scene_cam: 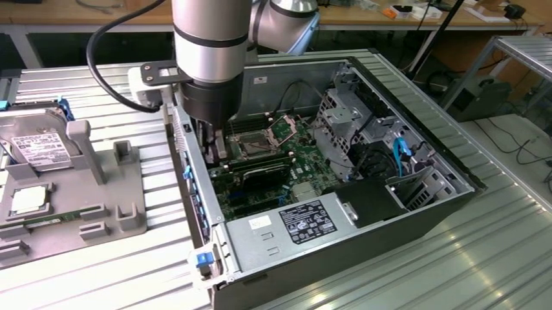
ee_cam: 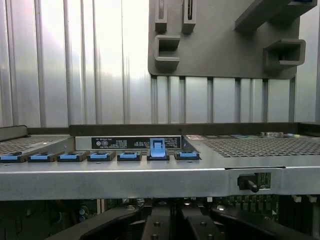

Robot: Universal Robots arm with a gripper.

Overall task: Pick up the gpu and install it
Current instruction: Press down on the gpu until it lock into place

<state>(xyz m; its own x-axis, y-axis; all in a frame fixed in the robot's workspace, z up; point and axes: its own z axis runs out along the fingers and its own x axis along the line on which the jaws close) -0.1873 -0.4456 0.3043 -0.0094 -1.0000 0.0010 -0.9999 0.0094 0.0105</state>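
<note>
at the exterior view's left, a grey holder tray (scene_cam: 103, 187) lies on the ribbed metal table (scene_cam: 483, 258), with a silver hard drive (scene_cam: 39, 152) bearing a white label propped at its far end and a small square silver chip (scene_cam: 26, 200) lying flat nearer the front. just to the right stands the open computer case (scene_cam: 414, 213), side panel off, its green motherboard (scene_cam: 302, 171) exposed. the arm (scene_cam: 211, 39) reaches down just inside the case's left wall, and the gripper (scene_cam: 211, 150) sits low over the board with its fingers pressed together. the gpu (scene_cam: 257, 169), a dark card, lies across the board right beside the fingertips; whether they pinch it cannot be told. nearer the front sits the power supply (scene_cam: 293, 232) with its label. in the wrist view, the case's rear edge carries a row of blue slot clips (ee_cam: 129, 156), one clip (ee_cam: 158, 149) flipped up, and the dark fingers (ee_cam: 165, 220) sit close together below it
</note>
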